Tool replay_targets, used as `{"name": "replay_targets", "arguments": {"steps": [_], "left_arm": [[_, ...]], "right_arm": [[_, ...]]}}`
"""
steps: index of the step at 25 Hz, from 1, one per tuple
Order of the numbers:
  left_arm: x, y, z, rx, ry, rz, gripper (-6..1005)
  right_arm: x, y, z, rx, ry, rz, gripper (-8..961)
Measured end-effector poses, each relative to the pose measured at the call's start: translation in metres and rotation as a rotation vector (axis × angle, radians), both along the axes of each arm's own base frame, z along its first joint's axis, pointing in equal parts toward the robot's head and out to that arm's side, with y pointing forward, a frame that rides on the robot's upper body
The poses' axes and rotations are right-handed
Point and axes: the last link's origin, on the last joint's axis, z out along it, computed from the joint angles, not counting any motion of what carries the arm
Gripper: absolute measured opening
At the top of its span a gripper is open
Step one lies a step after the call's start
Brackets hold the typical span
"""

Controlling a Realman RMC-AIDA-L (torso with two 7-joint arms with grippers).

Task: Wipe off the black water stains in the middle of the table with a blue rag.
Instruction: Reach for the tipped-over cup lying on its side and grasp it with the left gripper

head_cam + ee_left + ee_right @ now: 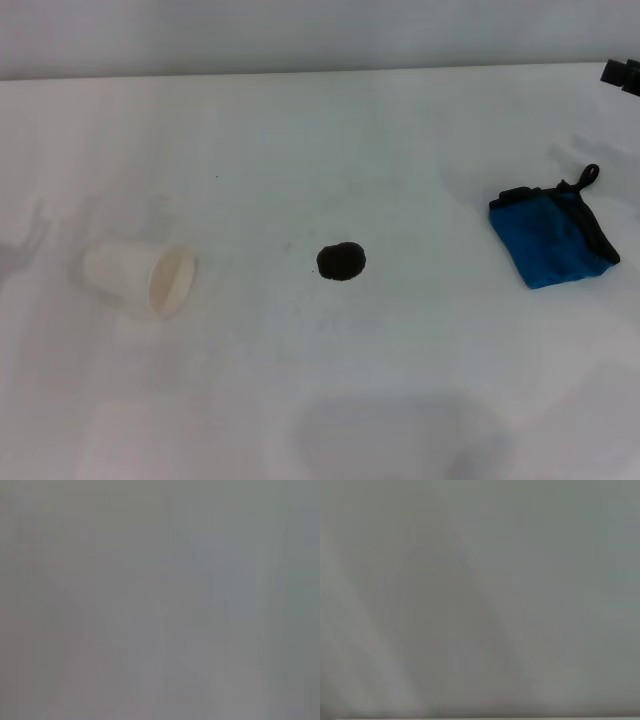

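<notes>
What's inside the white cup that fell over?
The cup lies on its side on the table, mouth open toward the black stain. The part inside that shows looks empty; the deeper part near its bottom is hidden.

A small roundish black stain (341,262) sits mid-table (320,150) — the folded blue rag (552,238) lies well apart, rightward.

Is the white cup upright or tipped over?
Tipped over. The white cup lies on its side on the table, its open mouth facing the black stain.
</notes>
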Motion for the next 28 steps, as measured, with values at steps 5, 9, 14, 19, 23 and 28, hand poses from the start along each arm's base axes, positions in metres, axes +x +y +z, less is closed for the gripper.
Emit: {"name": "replay_targets", "arguments": {"steps": [5,9,14,19,23,28], "left_arm": [[0.0,-0.001,0.002,-0.013,-0.035,-0.013,877],[0.005,0.003,0.004,-0.097,-0.055,-0.084,877],[0.011,0.024,0.033,-0.322,-0.073,-0.174,877],[0.022,0.051,0.064,-0.525,0.032,-0.145,878],[0.036,0.069,0.083,-0.679,0.154,-0.118,878],[0.055,0.095,0.097,-0.875,0.373,-0.101,878]], "right_arm": [[0.003,-0.004,-0.001,0.05,0.014,-0.003,493],[0.008,-0.011,0.002,0.115,0.03,-0.015,493],[0.015,-0.017,0.003,0.146,0.027,-0.027,492],[0.018,-0.019,-0.001,0.158,0.025,-0.035,492],[0.02,-0.025,-0.008,0.184,0.035,-0.039,492],[0.024,-0.032,-0.018,0.224,0.074,-0.055,492]]}}
